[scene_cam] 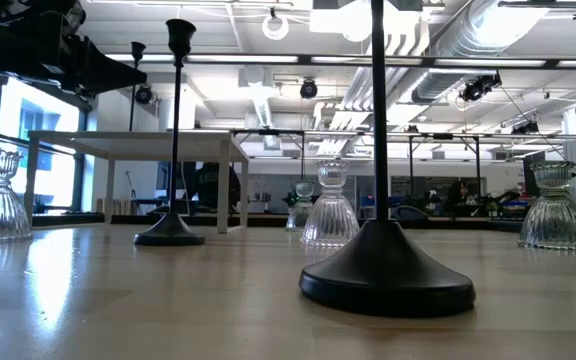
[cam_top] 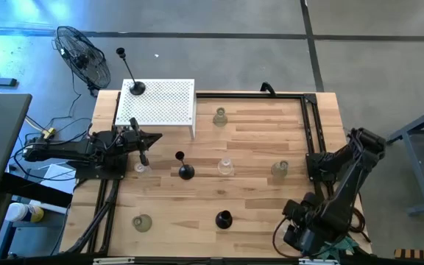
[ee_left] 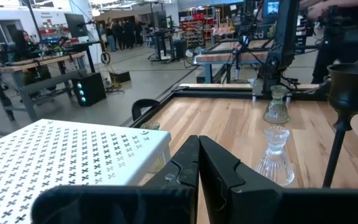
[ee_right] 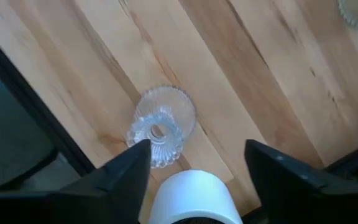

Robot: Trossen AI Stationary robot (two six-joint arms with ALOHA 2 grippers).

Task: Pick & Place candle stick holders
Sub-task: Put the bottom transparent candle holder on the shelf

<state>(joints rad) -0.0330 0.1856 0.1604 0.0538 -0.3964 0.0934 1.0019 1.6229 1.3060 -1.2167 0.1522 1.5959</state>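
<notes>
Your right claw [ee_right: 197, 165] stands released, its two dark fingers spread wide apart above the wooden worktop [ee_right: 278, 81]. Between the fingers you see a white cylinder [ee_right: 191, 196], and just beyond it a clear glass holder [ee_right: 159, 126] standing on the worktop beside the dark frame at the worktop's edge; whether a finger touches the glass you cannot tell. In the high view this arm sits folded at the worktop's near right corner [cam_top: 311, 221].

Your left claw [ee_left: 197, 168] is clenched, fingers pressed together on nothing, hanging over the worktop's left side beside the white perforated platform [cam_top: 160, 101]. A glass holder [cam_top: 140, 166] stands well below, under its wrist.

Holder positions, high view:
- black holder [cam_top: 136, 87] on the white platform, upright.
- black holder [cam_top: 185, 171] mid-worktop, upright.
- black holder [cam_top: 223, 218] near the front edge.
- glass holder [cam_top: 225, 166] centre, just right of the mid-worktop black one.
- glass holder [cam_top: 280, 169] right of centre.
- glass holder [cam_top: 220, 116] just right of the platform.
- glass holder [cam_top: 142, 222] front left.

All are well apart from each other. A floor fan [cam_top: 83, 55] stands off the worktop's far left corner.
</notes>
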